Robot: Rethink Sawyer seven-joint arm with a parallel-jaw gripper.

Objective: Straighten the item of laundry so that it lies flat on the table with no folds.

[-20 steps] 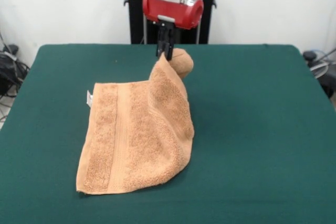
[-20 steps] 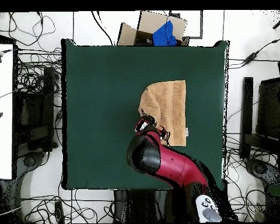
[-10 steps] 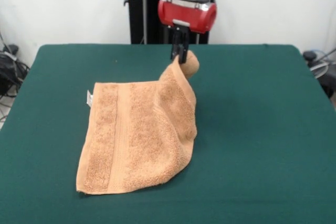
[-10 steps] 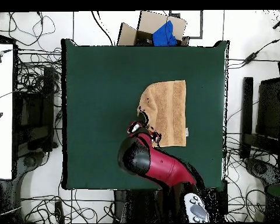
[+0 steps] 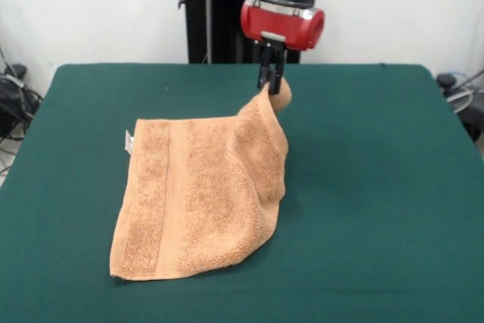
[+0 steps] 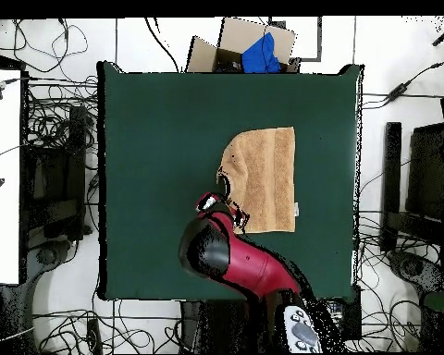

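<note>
While the gripper [image 5: 271,85] pinches a far corner of the towel [image 5: 198,194] raised off the table [image 5: 378,187], the right side remains folded, unfolding unfinished.

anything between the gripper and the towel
Nothing: the front view shows the gripper shut on a corner of the towel, holding it up off the table, so there is no gap between them.

The arm [image 6: 249,268] is covering the towel's [image 6: 263,176] lifted corner overhead; in the front view the desk's [image 5: 378,187] near edge is running off-frame.
</note>
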